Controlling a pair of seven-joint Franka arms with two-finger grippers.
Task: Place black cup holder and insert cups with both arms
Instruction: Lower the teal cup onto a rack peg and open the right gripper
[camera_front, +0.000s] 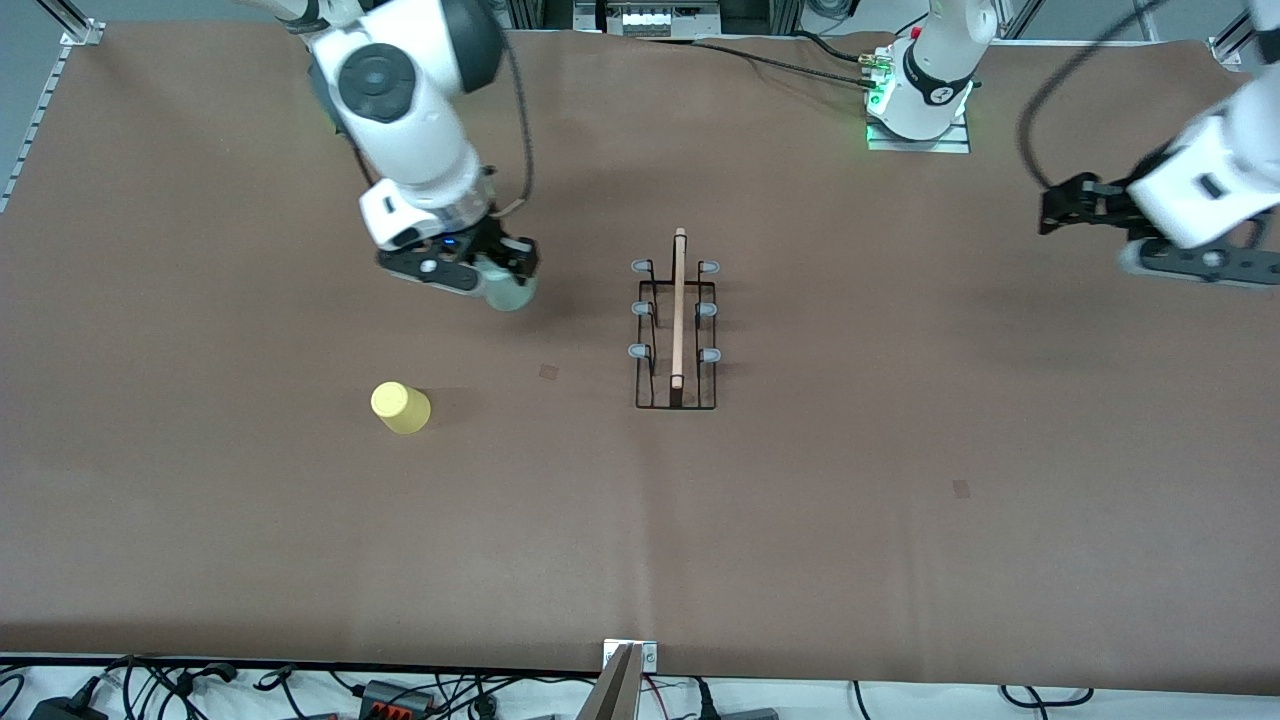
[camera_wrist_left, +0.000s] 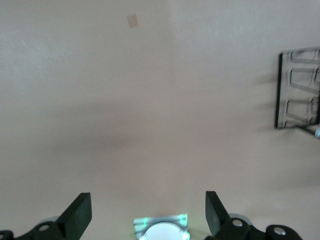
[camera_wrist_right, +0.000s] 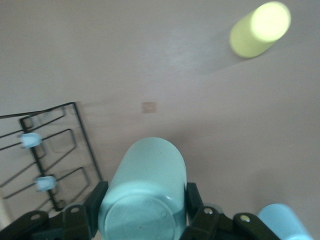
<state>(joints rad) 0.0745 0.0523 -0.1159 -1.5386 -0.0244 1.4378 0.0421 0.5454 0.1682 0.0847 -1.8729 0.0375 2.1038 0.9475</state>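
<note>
1. The black cup holder (camera_front: 676, 335) stands upright on the brown table (camera_front: 900, 520), about midway between the two arms' ends, its wooden rod handle (camera_front: 679, 305) running along the top.
2. Its grey-tipped pegs (camera_front: 640, 309) stick out in a row down each side of the handle, and none of them carries a cup.
3. The right gripper (camera_front: 497, 272) hangs over the table toward the right arm's end, beside the holder but apart from it.
4. It is clamped on the mint green cup (camera_front: 508, 289), one finger (camera_wrist_right: 95, 205) pressed on each side; in the right wrist view the cup (camera_wrist_right: 145, 190) fills the space between the fingers.
5. The yellow cup (camera_front: 401, 408) sits on the table, nearer the front camera than the right gripper and well apart from the holder.
6. A light blue cup (camera_wrist_right: 282, 222) shows at the edge of the right wrist view, close by the gripper; I cannot spot it in the front view.
7. The left gripper (camera_front: 1080, 205) waits in the air over the left arm's end of the table, well apart from the holder.
8. Its fingers (camera_wrist_left: 80, 212) are spread wide with nothing between them.
</note>
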